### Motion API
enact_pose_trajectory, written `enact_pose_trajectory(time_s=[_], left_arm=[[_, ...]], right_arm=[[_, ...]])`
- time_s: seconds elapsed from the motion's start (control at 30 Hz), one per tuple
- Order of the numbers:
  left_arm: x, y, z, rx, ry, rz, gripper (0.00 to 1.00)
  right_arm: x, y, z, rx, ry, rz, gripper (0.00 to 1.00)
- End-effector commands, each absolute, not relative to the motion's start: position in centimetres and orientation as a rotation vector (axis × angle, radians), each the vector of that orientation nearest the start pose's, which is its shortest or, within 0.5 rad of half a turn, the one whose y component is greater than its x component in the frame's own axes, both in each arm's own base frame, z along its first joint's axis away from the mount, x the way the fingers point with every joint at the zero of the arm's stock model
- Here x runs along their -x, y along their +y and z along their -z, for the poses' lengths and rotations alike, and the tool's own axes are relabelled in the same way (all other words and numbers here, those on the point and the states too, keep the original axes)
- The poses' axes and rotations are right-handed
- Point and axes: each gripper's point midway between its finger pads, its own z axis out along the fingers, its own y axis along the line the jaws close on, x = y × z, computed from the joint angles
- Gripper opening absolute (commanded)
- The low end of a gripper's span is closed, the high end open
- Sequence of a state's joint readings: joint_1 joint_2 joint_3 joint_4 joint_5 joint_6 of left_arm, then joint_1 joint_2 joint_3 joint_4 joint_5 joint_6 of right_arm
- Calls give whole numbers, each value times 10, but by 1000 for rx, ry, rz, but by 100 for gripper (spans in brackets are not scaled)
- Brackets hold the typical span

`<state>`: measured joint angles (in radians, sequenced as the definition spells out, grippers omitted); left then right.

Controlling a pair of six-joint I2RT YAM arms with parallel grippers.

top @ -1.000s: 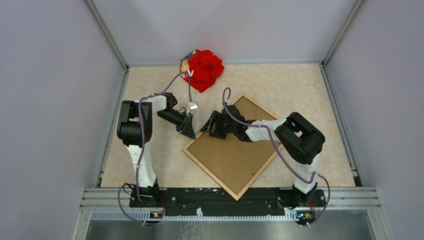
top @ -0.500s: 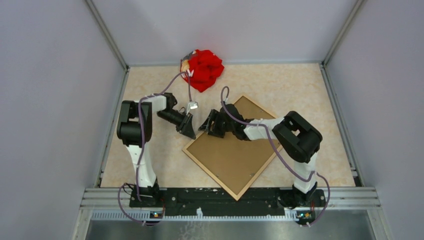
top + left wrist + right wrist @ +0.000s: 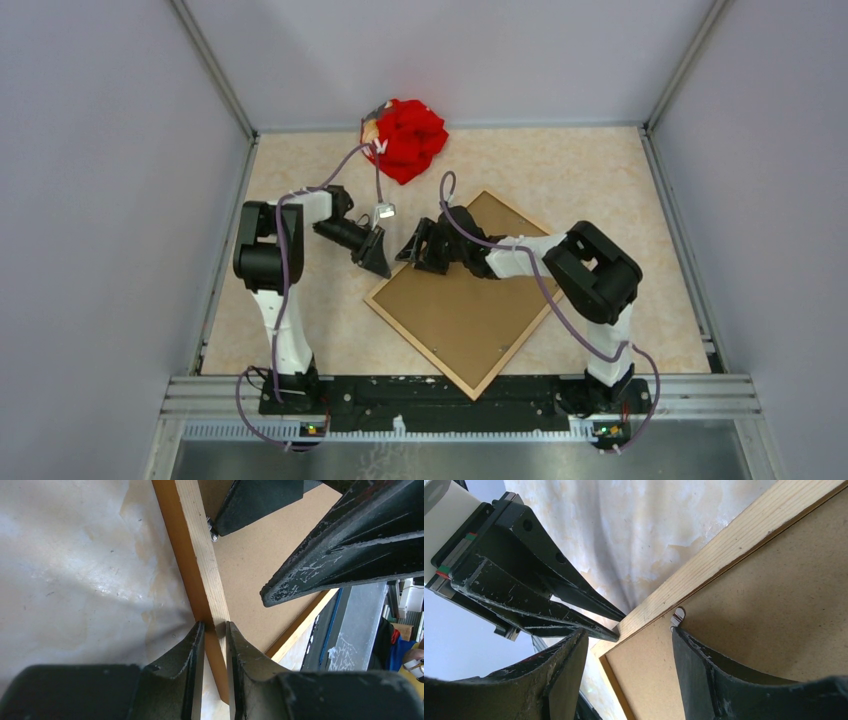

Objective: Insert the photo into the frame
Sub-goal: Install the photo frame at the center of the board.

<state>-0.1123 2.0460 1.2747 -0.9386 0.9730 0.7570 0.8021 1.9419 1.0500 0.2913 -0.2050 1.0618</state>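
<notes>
Only the right arm has shifted over the past second: its elbow has drawn in a little and the right claw [image 3: 416, 251] has crept towards the upper-left rail. The left arm looks unchanged.

The frame [image 3: 199, 555] lies face down on the tabletop [image 3: 590, 170], turned like a diamond, with the backing board [image 3: 460, 310] still seated in it. The photo shows in none of the views. The left claw [image 3: 213, 630] is nearly pressed together, pinching the wooden rail between its tips. The right claw is spread wide above the board, just beside a small metal tab [image 3: 677, 616] at the rail's inner edge.

The step appears to be freeing that tab. It is best done with one fingertip set lightly against the tab, which is then swung away from the rail. The left claw should keep the frame from sliding. The two claws are very near each other, so the sweep must stay short. A red cloth [image 3: 412, 138] lies well apart at the far side.
</notes>
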Motion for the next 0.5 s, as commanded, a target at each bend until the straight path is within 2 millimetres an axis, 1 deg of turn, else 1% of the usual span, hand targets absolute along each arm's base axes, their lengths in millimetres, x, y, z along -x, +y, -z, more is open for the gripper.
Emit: enact_pose_trajectory(time_s=[0.0, 0.13, 0.2, 0.3, 0.47], left_arm=[[-285, -164, -30, -1081, 2373, 1339, 25], [-284, -163, -30, -1087, 2372, 1337, 25], [-284, -163, -31, -1087, 2372, 1336, 25], [-285, -163, -32, -1088, 2369, 1334, 25], [-286, -164, -34, -1086, 2365, 1337, 25]], right_arm=[[-301, 414, -59, -124, 2427, -1171, 63], [-306, 404, -75, -102, 2391, -1183, 64], [-309, 399, -81, -87, 2379, -1184, 64], [-314, 393, -82, -76, 2377, -1165, 64], [-316, 395, -77, -69, 2387, -1166, 64]])
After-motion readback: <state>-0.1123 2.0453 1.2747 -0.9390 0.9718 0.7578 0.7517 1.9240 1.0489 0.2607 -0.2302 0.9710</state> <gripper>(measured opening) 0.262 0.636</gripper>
